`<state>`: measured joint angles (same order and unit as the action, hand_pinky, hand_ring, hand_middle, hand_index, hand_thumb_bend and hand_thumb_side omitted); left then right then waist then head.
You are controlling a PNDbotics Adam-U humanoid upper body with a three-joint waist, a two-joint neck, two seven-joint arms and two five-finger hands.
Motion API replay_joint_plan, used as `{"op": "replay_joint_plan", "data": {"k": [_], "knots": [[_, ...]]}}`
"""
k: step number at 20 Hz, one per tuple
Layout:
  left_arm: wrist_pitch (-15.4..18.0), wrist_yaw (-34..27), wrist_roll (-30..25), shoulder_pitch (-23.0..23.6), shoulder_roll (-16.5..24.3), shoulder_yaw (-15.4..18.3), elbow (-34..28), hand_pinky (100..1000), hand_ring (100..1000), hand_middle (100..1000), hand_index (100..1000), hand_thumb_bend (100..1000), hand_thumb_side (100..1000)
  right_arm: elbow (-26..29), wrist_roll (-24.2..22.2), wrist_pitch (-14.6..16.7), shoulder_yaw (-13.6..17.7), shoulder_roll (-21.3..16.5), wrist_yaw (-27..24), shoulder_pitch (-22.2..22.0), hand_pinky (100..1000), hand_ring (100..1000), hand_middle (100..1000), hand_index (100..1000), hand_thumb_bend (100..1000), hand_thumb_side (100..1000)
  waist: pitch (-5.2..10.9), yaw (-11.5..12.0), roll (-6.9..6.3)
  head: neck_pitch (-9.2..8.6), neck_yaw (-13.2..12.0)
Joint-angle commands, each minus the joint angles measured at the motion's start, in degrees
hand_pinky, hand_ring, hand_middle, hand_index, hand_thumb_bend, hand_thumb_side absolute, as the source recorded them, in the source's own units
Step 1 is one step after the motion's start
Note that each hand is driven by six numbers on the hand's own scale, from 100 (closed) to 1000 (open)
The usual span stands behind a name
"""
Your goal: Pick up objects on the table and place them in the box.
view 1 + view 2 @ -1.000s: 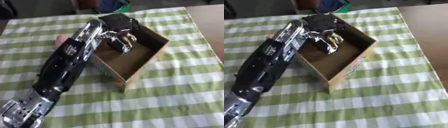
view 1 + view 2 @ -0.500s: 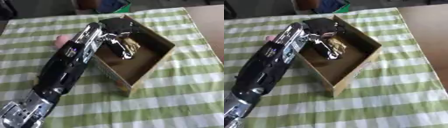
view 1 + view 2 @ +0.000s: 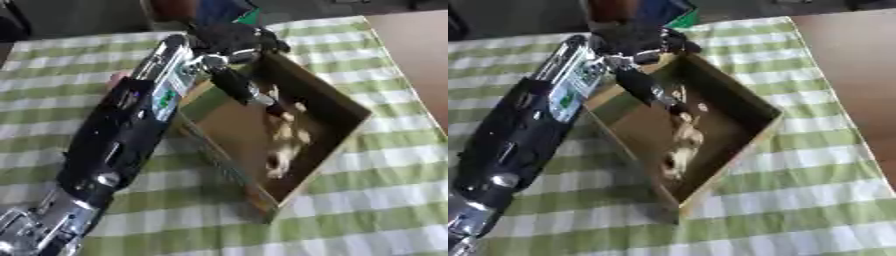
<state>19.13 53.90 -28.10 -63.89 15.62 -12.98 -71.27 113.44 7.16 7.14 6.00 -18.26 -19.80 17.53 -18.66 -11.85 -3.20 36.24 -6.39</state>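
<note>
An open cardboard box (image 3: 353, 113) stands askew in the middle of the green-and-white striped cloth. My left arm runs up from the lower left, and my left hand (image 3: 229, 42) hangs over the box's far left corner. Its fingers (image 3: 241, 86) stretch down into the box and hold nothing. A pale, blurred object (image 3: 285, 145) lies on the box floor below the fingers. A small pink object (image 3: 115, 79) peeks out on the cloth just left of my forearm. My right hand shows in no view.
The striped cloth (image 3: 385, 200) covers the table. A bare brown surface (image 3: 411, 45) lies at the far right. A blue and green thing (image 3: 224, 10) sits past the table's far edge, behind the box.
The pale object that was at my left hand's fingers now lies lower in the box, apart from them. The fingers have straightened. The box has shifted nearer.
</note>
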Motion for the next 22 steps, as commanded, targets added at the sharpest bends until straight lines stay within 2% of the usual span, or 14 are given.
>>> {"op": "replay_joint_plan", "data": {"k": [1,7,8,10,19,20,22], "knots": [[-1.63,-3.03,0.31,-1.83,3.16,1.18,-2.81,536,787,795,956,858,1000,1.15,0.00,-0.20,0.32,-0.52,0.10,0.17,759,712,537,775,100,1000,1.37,0.09,0.24,0.43,0.55],[-3.45,-6.27,-0.89,-1.96,4.41,0.91,-4.43,536,787,795,956,858,1000,1.15,0.01,-0.26,0.30,-0.56,0.09,0.16,759,712,537,775,100,1000,1.38,0.11,0.19,0.50,0.65],[-3.60,-6.50,-0.74,-2.19,4.86,1.25,-4.97,530,781,788,945,805,1000,1.15,0.06,-0.26,0.37,-0.62,0.13,0.06,759,713,537,775,100,1000,1.36,0.29,0.21,0.70,0.84],[-3.87,-7.17,-0.40,-2.15,5.79,1.78,-6.48,525,776,782,939,773,1000,1.15,0.17,-0.21,0.47,-0.71,0.19,-0.05,759,713,537,775,100,1000,1.31,0.45,0.21,0.91,1.01],[-6.92,-11.00,1.24,-0.85,8.27,3.91,-12.05,500,749,740,884,671,998,1.15,0.39,-0.20,0.66,-0.80,0.37,-0.44,759,714,537,774,100,1000,1.38,1.32,0.29,1.72,2.20],[-7.24,-11.22,1.56,-0.57,8.95,4.11,-12.90,486,734,724,872,637,987,1.15,0.44,-0.19,0.72,-0.85,0.41,-0.55,759,714,537,774,100,1000,1.45,1.50,0.29,1.92,2.49],[-7.80,-11.27,1.97,0.27,10.75,4.36,-14.77,484,735,723,870,632,987,1.15,0.60,-0.13,0.90,-0.99,0.54,-0.82,759,714,537,774,100,1000,1.64,1.94,0.22,2.37,3.02]]}}
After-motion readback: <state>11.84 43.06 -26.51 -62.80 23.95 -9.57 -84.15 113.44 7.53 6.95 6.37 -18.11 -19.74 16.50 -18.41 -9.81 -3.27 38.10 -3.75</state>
